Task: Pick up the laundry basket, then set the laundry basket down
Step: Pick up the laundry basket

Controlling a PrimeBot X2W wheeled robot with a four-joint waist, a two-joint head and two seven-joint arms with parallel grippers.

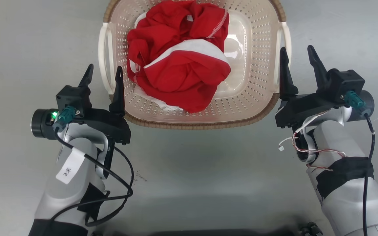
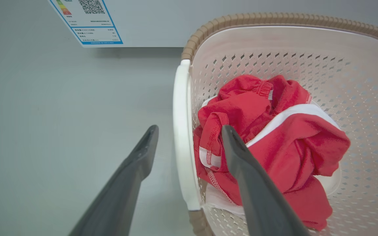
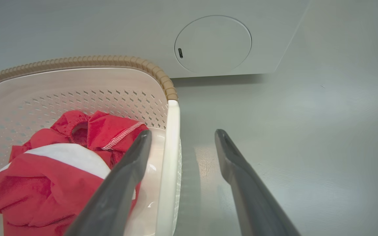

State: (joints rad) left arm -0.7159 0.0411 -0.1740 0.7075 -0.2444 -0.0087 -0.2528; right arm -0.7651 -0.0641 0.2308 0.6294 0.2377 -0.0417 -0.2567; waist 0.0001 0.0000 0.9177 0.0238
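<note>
Left claw [image 1: 105,67], right claw [image 1: 296,48] gape empty astride laundry basket [image 1: 258,82] handles [image 1: 103,49]; far rim cropped.

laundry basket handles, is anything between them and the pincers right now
Nothing visible is. The left pincer and right pincer, both open, each straddle one of the laundry basket's white side handles, one finger inside, one outside. The red garment lies close to the left pincer's inner finger but not across the handle.
</note>
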